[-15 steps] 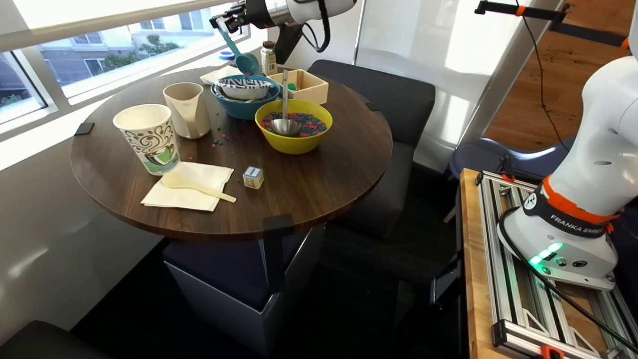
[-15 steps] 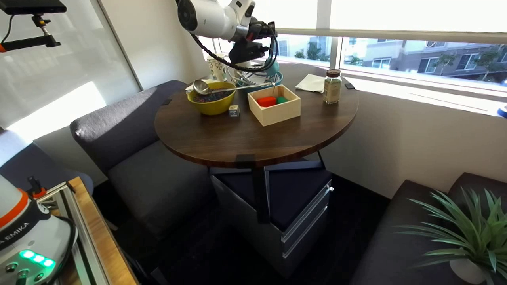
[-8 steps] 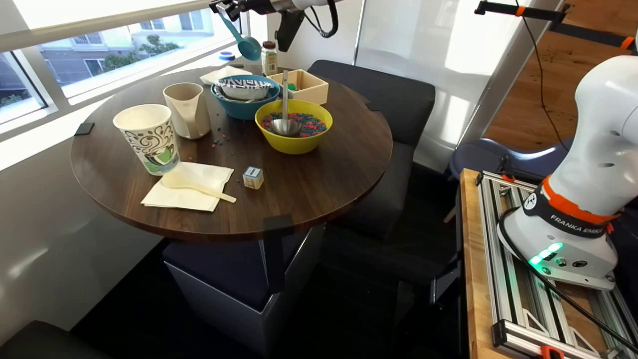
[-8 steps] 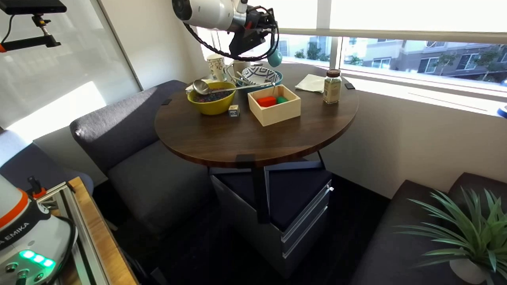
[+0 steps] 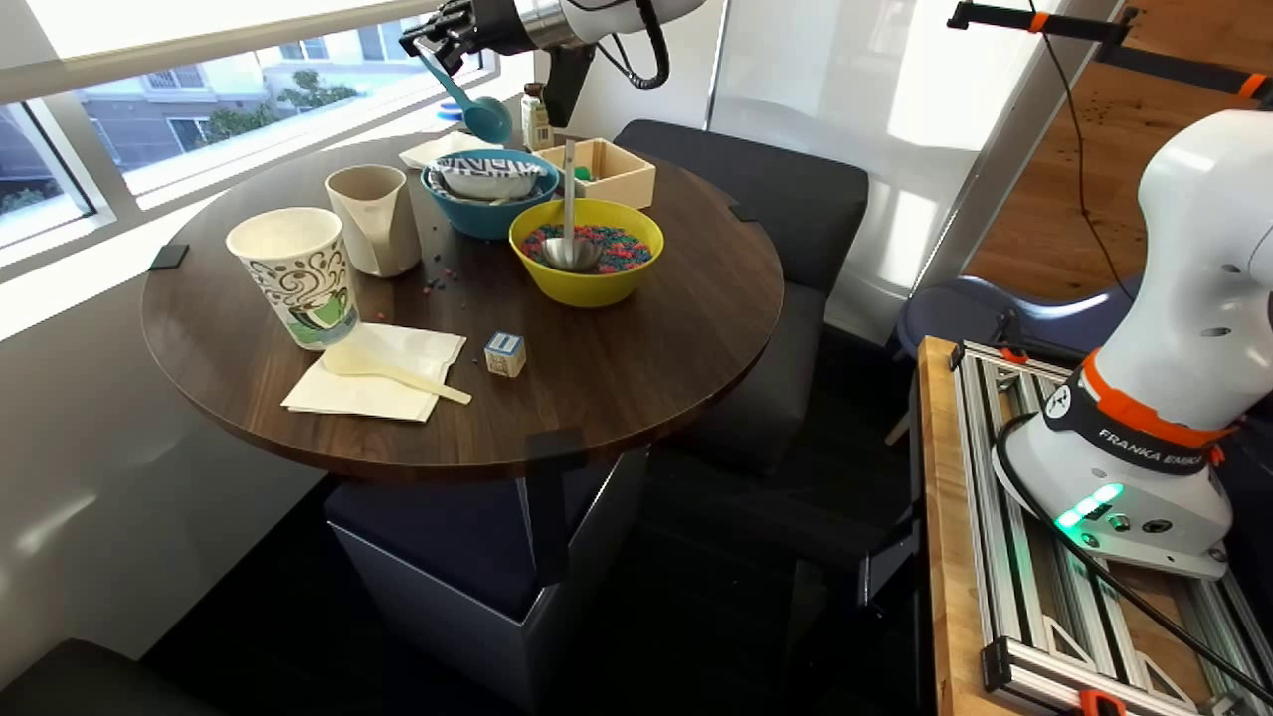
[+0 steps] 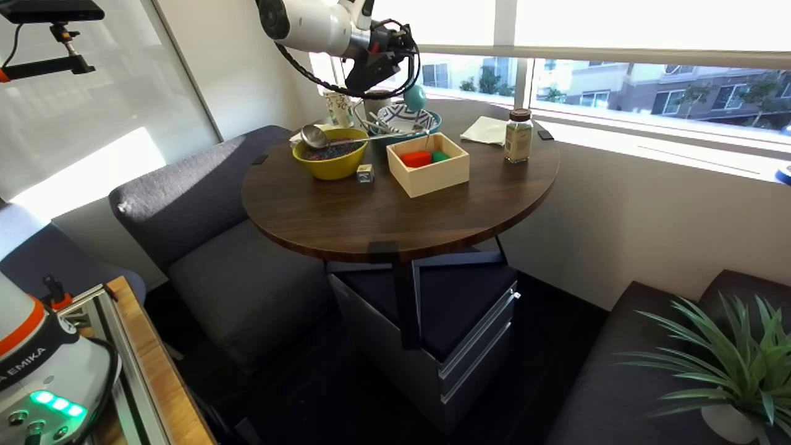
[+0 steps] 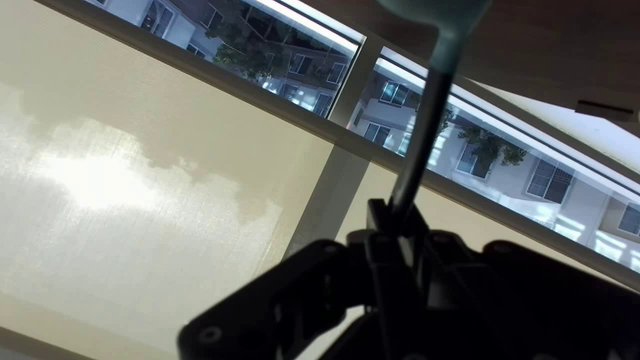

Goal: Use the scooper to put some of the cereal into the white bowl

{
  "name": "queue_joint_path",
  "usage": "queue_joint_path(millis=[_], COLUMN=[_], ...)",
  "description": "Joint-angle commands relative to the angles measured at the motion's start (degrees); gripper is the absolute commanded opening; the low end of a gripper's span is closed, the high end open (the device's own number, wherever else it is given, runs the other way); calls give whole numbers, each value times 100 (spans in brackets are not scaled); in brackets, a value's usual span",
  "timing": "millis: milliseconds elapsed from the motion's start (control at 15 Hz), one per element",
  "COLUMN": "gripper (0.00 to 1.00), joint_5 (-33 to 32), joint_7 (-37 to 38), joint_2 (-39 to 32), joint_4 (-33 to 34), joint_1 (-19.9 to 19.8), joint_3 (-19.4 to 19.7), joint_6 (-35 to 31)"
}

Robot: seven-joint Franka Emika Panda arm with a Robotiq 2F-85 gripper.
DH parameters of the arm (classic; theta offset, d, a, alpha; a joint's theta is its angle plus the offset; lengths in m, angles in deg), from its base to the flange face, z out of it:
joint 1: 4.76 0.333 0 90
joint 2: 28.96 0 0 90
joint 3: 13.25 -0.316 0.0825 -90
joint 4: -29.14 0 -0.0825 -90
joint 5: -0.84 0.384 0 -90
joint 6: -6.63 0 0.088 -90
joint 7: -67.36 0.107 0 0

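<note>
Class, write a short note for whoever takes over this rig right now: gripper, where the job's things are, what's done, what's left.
The gripper is shut on the scooper by its handle.
Things: scooper apparently over the white bowl, which sits in the blue bowl; cereal in the yellow bowl, with a metal ladle.
Done: scooper gripped and up off the table.
Left: check the white bowl; cannot tell whether it or the scooper holds cereal. If it has none, probably scoop from the yellow bowl and tip.

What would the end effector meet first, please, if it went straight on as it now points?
Probably the window blind, near its bottom edge; the end effector faces it in the wrist view, though depth is unclear.
</note>
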Motion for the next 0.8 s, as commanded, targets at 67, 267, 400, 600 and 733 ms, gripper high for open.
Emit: queue_joint_path(millis=[67,267,400,600,733], gripper=[2,2,2,2,2], joint_5=[0,0,-145,-546,-808], joint_7=[131,451,919,1783,2405], joint_2=[152,561,983,1502,1786], joint_4=[-320,-530,-790,-1137,-1377], joint_1=[229,69,-133,-519,-795], joint_3=[185,83,-107,-262,-309], joint_6=[46,61,67,184,321])
